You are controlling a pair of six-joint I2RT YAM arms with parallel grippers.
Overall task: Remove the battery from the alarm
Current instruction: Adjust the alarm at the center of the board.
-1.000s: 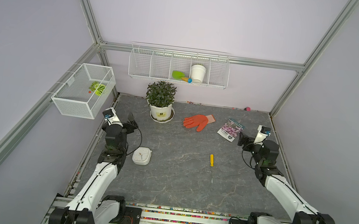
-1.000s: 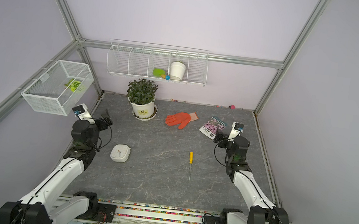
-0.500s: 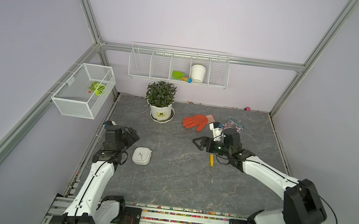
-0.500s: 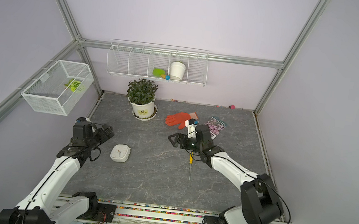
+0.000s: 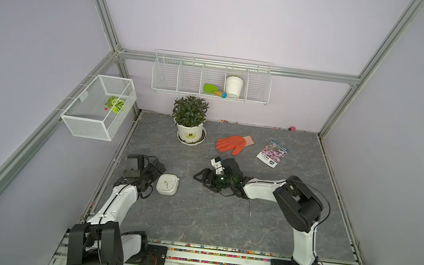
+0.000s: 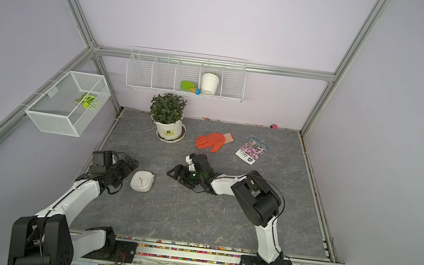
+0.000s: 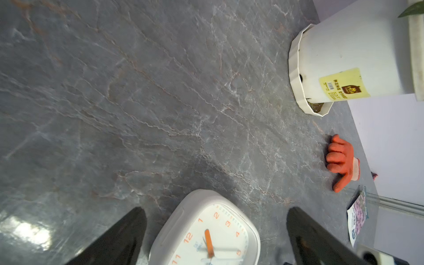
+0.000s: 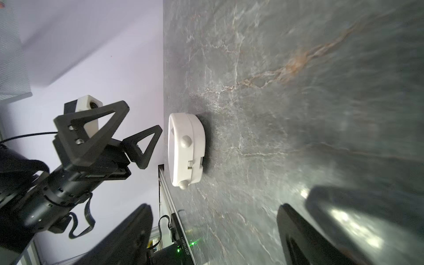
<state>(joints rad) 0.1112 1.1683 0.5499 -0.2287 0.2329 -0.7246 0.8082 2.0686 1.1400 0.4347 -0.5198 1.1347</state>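
Observation:
The alarm is a white rounded-square clock lying dial-up at the left of the grey table. Its dial with orange numerals shows in the left wrist view, and its side edge in the right wrist view. The battery is hidden. My left gripper is open, low at the clock's left edge, its fingers either side of the clock's near corner without touching. My right gripper is open and empty, lying low and pointing at the clock from its right, a short way off.
A potted plant stands behind the clock. An orange glove and a seed packet lie at the back. A screwdriver's shaft shows under the right arm. Wire baskets hang on the walls.
The right arm has swung from the right edge across the table to the middle, facing the clock, its jaws narrowing slightly. The left gripper has come down beside the clock.

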